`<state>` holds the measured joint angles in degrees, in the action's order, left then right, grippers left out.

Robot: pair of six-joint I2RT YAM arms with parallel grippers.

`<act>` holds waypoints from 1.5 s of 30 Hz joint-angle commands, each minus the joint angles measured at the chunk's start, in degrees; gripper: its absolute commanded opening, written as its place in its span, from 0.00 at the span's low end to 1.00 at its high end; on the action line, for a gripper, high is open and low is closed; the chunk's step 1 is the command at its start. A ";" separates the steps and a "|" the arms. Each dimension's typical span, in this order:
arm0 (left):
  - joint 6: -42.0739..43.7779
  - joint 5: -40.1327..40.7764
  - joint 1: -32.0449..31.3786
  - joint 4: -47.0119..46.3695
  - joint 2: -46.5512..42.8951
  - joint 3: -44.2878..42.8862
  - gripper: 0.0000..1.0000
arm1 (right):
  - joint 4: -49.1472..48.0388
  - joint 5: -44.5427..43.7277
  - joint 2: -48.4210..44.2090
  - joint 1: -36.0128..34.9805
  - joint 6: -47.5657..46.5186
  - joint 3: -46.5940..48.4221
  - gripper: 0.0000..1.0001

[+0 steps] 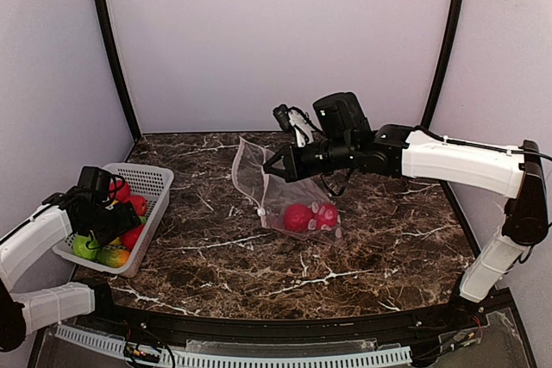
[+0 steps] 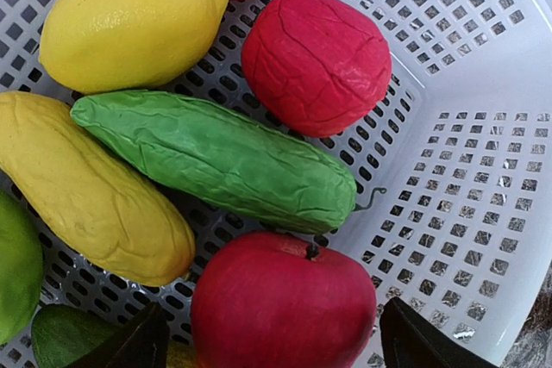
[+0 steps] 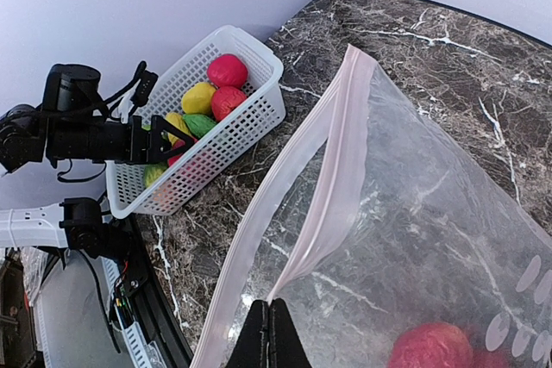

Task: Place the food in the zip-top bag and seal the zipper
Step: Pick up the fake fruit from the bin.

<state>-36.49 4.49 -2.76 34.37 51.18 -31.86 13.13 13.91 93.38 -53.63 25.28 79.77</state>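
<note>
The zip-top bag (image 1: 255,177) lies mid-table with its mouth lifted toward the left. My right gripper (image 1: 274,164) is shut on one side of the pale pink zipper (image 3: 332,180), holding that edge up (image 3: 274,316). Two red pieces of food (image 1: 299,217) lie inside the bag (image 3: 448,213). My left gripper (image 1: 112,213) hangs open in the white basket (image 1: 159,180). Its fingers (image 2: 129,346) straddle a red apple (image 2: 283,299), with a gap showing on the right side. Beside the apple lie a green cucumber (image 2: 216,157), a yellow lemon (image 2: 129,19), a wrinkled red fruit (image 2: 315,58) and a yellow mango (image 2: 86,191).
The mesh basket (image 3: 259,109) stands at the table's left edge, close to the side wall. Dark marble tabletop (image 1: 285,273) stretches between basket and bag. The right arm (image 1: 448,161) reaches across from the right over the bag.
</note>
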 commanded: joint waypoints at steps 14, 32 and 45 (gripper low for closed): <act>0.98 -2.95 0.57 -4.53 4.39 2.95 0.80 | -0.65 0.22 -0.51 -0.34 -0.84 0.77 0.00; 5.77 -2.82 0.57 0.77 -7.45 -3.54 0.71 | -0.62 0.12 -0.86 -0.34 -0.98 0.70 0.00; 4.00 -30.74 -4.91 -16.15 -10.42 -11.22 0.60 | -3.47 3.22 0.25 -0.34 -1.69 0.75 0.00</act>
<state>-30.96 -16.82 -3.27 27.03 39.90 -39.99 12.58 15.53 93.38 -53.63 24.71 79.79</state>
